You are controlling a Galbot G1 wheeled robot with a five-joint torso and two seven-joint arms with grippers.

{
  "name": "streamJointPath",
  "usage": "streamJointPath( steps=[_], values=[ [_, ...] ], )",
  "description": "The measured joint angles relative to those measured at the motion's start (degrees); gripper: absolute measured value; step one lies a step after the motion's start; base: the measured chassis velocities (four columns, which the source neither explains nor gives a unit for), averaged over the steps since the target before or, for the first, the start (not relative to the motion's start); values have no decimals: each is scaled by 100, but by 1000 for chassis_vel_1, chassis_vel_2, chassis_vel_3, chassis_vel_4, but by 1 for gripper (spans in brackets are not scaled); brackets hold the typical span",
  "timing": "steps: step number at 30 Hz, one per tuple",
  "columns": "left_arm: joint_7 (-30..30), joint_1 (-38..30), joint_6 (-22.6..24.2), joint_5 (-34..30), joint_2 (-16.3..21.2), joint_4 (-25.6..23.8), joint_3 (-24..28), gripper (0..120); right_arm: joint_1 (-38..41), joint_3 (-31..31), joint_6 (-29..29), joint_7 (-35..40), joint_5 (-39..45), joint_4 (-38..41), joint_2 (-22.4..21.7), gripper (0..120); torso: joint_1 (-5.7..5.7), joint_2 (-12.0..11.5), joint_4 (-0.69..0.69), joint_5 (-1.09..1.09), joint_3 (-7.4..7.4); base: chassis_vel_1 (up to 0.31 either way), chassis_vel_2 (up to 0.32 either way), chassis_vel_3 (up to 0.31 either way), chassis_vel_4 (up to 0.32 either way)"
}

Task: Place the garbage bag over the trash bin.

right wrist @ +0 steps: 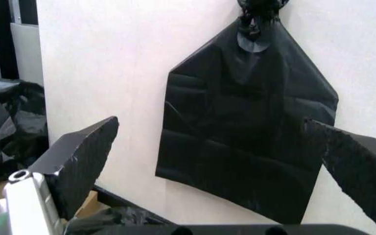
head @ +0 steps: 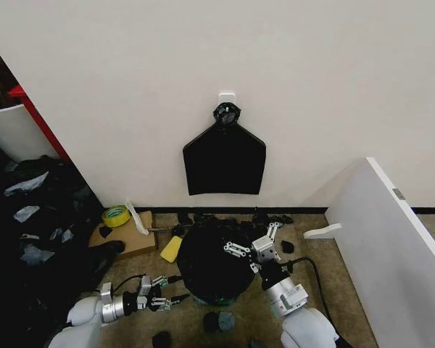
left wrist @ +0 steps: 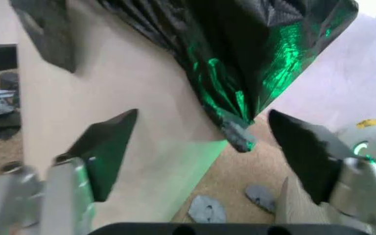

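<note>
The garbage bag lay draped over the trash bin on the floor — so the left gripper and right gripper sat beside it, both open and holding nothing.

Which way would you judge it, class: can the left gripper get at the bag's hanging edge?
Probably yes: the left gripper is open, the garbage bag hangs just ahead, and nothing lies between.

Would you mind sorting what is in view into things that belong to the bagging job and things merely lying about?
Belonging to the job:
- garbage bag, draped over the trash bin
- left gripper, open
- right gripper, open

Lying about:
- bundle of black bags on the wall
- yellow tape roll
- yellow block
</note>
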Motion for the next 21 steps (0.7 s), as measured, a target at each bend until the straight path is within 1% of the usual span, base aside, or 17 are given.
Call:
streamJointPath(
  steps=[2,3,6,7,10,12,14,15,16,18,21],
  values=[
    [0,24,30,-7,-43,-30,4,90,0,9,-2,0,3,5,-14,100,0,0,0,0,0,0,0,0,0],
    [0,34,37,-1,-57,-45,8,90,0,15,-3,0,5,8,-22,100,0,0,0,0,0,0,0,0,0],
    [0,45,80,0,-80,-112,10,77,9,23,-3,2,18,9,-29,100,0,0,0,0,0,0,0,0,0],
    [0,45,80,0,-80,-112,10,77,9,23,-3,2,18,9,-29,100,0,0,0,0,0,0,0,0,0],
    [-1,46,114,-17,-92,-142,12,69,26,23,-3,3,26,2,-28,100,0,0,0,0,0,0,0,0,0],
    [-1,66,123,-15,-100,-176,15,57,42,18,-4,4,30,-14,-25,100,0,0,0,0,0,0,0,0,0],
    [-1,80,123,7,-100,-185,14,49,54,14,-6,5,34,-27,-21,100,0,0,0,0,0,0,0,0,0],
    [-1,80,123,7,-100,-185,14,49,54,14,-6,5,34,-27,-21,100,0,0,0,0,0,0,0,0,0],
    [0,86,119,32,-95,-190,11,45,59,11,-15,5,36,-35,-18,100,0,0,0,0,0,0,0,0,0],
    [1,102,94,72,-78,-203,2,35,66,7,-26,6,38,-41,-16,100,0,0,0,0,0,0,0,0,0],
    [3,127,61,86,-51,-233,-14,24,70,3,-32,7,40,-50,-9,100,0,0,0,-1,0,0,0,0,0]
  ],
)
